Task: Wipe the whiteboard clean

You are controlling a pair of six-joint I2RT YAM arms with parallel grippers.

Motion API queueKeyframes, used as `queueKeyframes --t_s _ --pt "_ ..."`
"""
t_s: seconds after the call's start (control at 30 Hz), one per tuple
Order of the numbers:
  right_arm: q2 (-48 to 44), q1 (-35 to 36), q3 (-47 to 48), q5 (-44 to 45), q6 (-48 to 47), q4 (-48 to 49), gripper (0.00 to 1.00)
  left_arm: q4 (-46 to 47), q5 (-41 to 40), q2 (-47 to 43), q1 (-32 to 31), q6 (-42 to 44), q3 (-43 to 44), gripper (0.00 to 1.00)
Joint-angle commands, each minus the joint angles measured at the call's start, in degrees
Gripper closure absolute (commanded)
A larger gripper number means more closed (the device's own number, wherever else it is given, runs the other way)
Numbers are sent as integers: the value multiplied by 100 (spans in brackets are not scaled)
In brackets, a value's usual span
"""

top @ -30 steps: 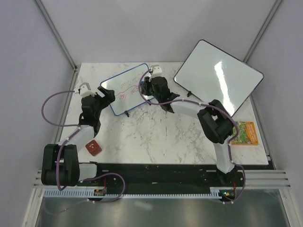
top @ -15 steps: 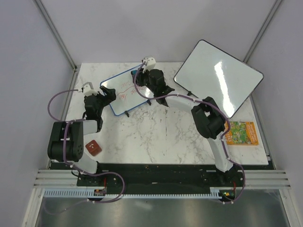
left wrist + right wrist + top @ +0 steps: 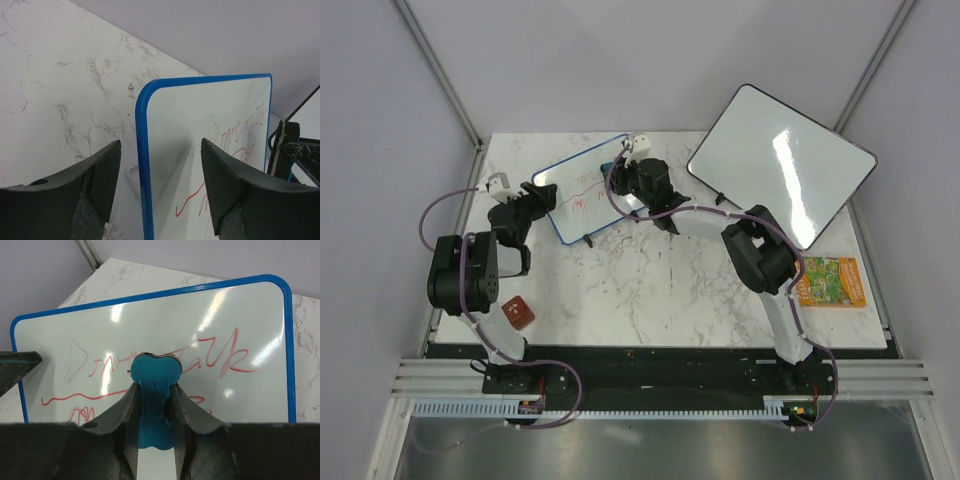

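**Top external view.** The whiteboard [image 3: 582, 196] is seen standing on the marble table [image 3: 650, 290], in the upper left of the frame. Red scribbles [image 3: 582, 192] are carried on its face. The left end effector [image 3: 542, 196] is placed at the board's left-hand end. The right end effector [image 3: 616, 172] is held against the board's upper right part. A larger black-rimmed whiteboard [image 3: 780, 165] is seen in the upper right, well apart from the blue-rimmed one. A red block [image 3: 517, 313] lies at the lower left beside the left arm, and a colourful card [image 3: 832, 281] lies at the table's right edge.

**Left wrist view.** The whiteboard's blue rim [image 3: 144, 170] and rounded corner are seen between the two dark fingers [image 3: 105, 175] of the left end effector [image 3: 161, 150]. The fingers are spread, one to each side of the rim, and a gap is seen between each finger and the board. Nothing is pinched. Red writing is visible at the lower right of the board's face. Part of the right end effector [image 3: 295, 147] is seen at the right edge of the frame.

**Right wrist view.** A teal eraser [image 3: 152, 371] is pinched between the fingers [image 3: 126, 412] of the right end effector [image 3: 152, 390], which are pressed together on it. The eraser's head is laid over the middle of the whiteboard [image 3: 175, 325], among the red scribbles [image 3: 227, 357]. Whether it touches the surface cannot be told. A tip of the left end effector [image 3: 15, 365] is seen at the left edge of the frame.
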Motion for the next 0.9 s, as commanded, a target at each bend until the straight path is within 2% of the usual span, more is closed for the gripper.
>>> queueKeyframes --t_s 0.0,0.13,0.27,0.47,0.5,0.6,0.77,0.87 --pt "-325 -15 -112 64 -121 305 100 1193 631 300 129 -514 -7 34" --pt "-316 -24 -164 239 -217 244 100 1896 947 616 191 -620 -34 43" --pt "-343 -24 -296 512 -209 252 100 2203 1280 748 191 -664 28 52" --pt "-281 -156 -296 793 -147 94 100 2758 1677 1047 279 -972 72 82" --pt "-281 -156 -296 907 -165 68 100 2828 1686 1091 305 -1033 54 90" --pt "-185 -156 -244 1259 -419 24 100 2943 1686 1171 401 -1156 -25 98" --pt "175 -200 72 1382 -534 -135 100 2943 1642 1206 437 -1227 -42 98" --pt "386 -252 257 1007 -464 -134 100 2943 1598 1232 481 -1350 -86 98"
